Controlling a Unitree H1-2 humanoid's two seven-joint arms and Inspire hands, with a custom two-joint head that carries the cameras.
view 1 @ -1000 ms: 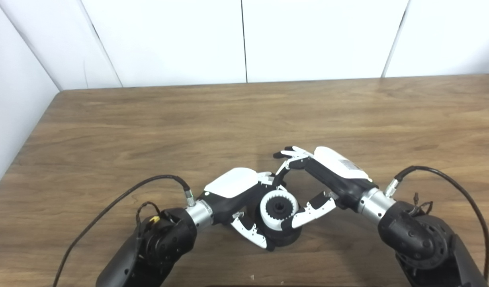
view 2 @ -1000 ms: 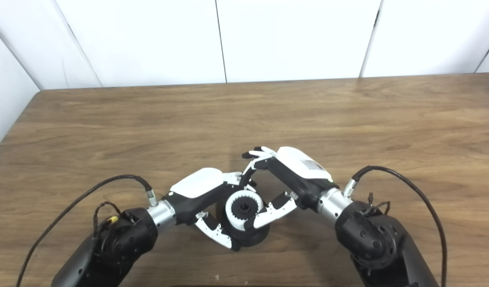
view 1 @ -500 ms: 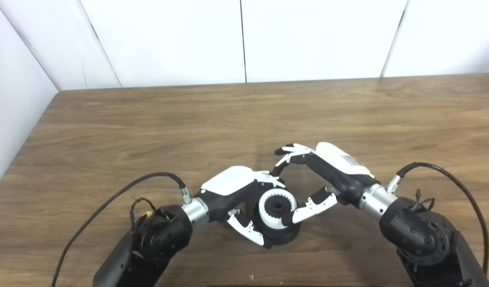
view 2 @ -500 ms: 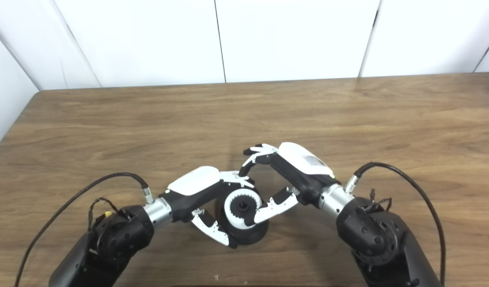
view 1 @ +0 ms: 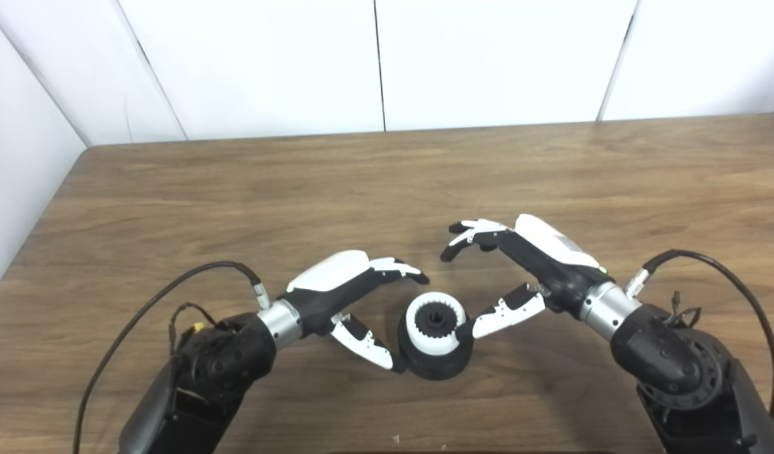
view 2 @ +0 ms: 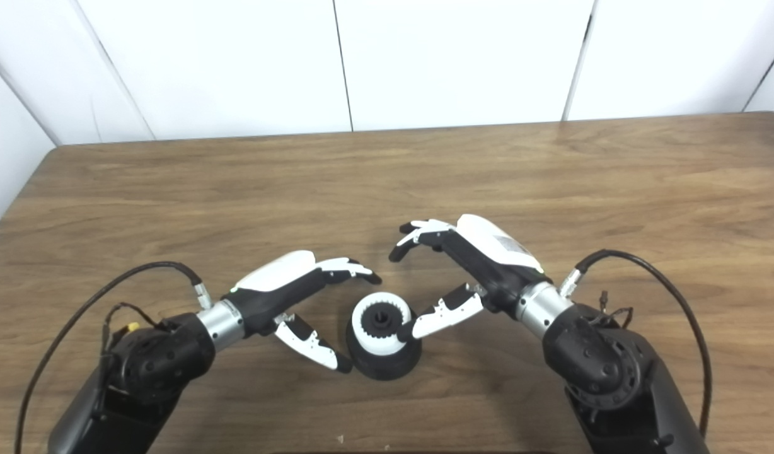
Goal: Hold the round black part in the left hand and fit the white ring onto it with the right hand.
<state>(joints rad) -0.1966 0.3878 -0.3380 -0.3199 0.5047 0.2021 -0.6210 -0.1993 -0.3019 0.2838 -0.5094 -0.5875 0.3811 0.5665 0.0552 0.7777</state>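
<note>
Near the front middle of the wooden table [view 1: 236, 189], between two robot hands: the round black part [view 1: 435, 362], standing flat on the wood, with the white ring [view 1: 434, 323] seated on top, toothed along its inner edge and circling a dark hub at the centre. To its left, the left hand [view 1: 352, 296], fingers spread apart and holding nothing; upper fingers [view 1: 399, 270] stretched out above and behind the part without touching it, thumb [view 1: 365, 342] angled down with its tip just beside the black base, contact impossible to judge. To its right, the right hand [view 2: 462, 271], likewise spread wide and empty; curled fingers [view 2: 418, 236] raised well clear behind the part, thumb [view 2: 444, 315] reaching in low, dark tip right at the ring's right edge, touching or nearly so. Behind each hand, a metal wrist and a dark forearm entering from the bottom edge, each with a looping black cable [view 1: 191, 284]. Beyond the table, plain white wall panels [view 1: 387, 63].
</note>
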